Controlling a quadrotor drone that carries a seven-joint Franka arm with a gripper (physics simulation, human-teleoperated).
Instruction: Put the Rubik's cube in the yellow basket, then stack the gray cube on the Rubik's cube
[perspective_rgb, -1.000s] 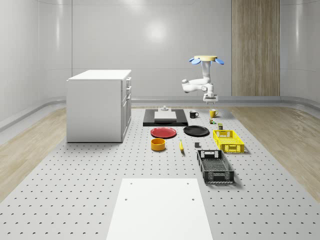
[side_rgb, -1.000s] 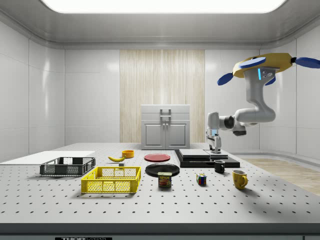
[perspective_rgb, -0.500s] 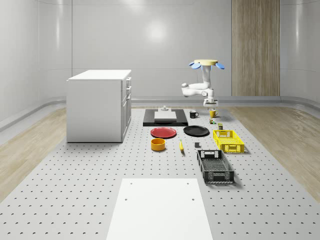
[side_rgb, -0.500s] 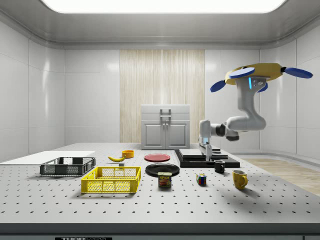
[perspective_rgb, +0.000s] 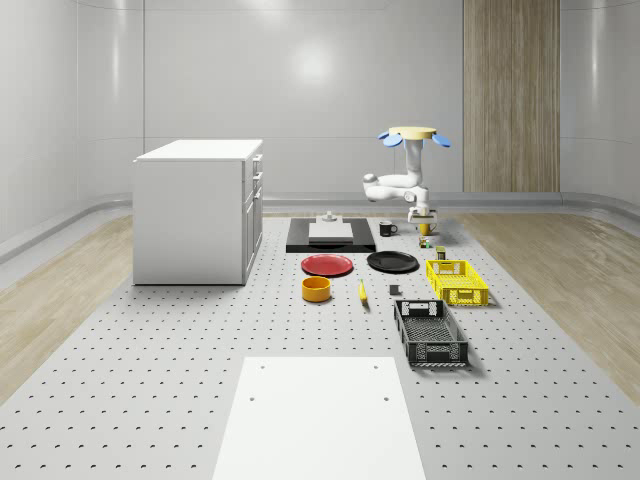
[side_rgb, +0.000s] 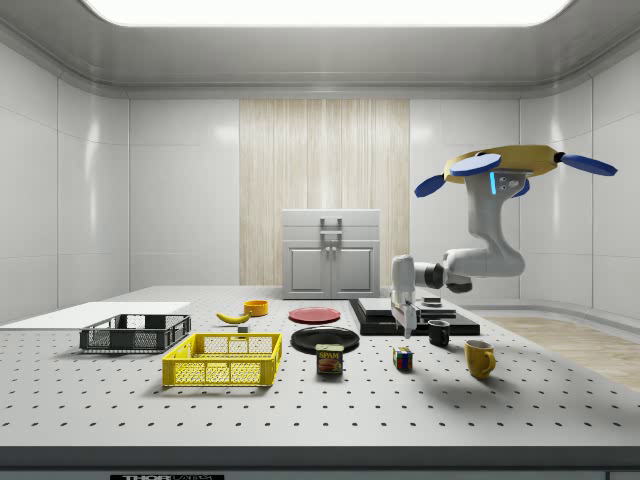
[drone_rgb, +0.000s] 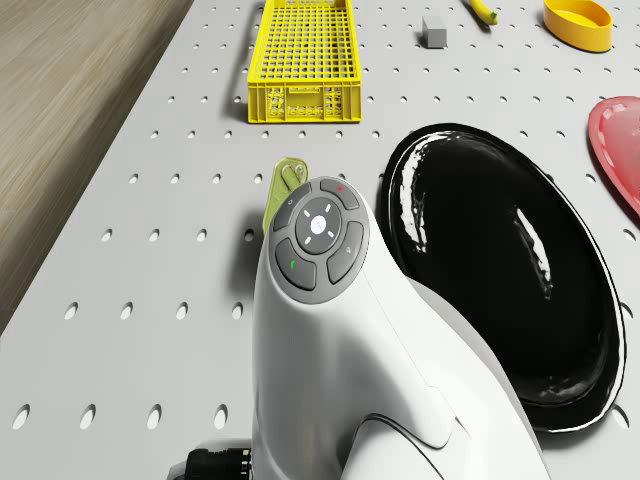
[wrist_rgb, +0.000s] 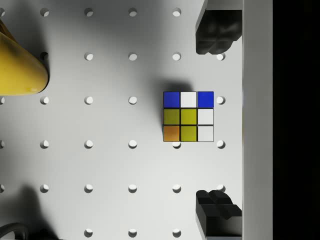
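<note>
Nothing is done yet: the multicoloured Rubik's cube (wrist_rgb: 188, 116) stands on the perforated white bench (wrist_rgb: 110, 165), between my spread end effector (wrist_rgb: 216, 117) fingers, ungrasped; I hover above it.

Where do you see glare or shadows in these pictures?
Drone view: bright streaks of glare on the black plate. Wrist view: a soft shadow beside the Rubik's cube on the table. Side view: the ceiling light is blown out white.
</note>
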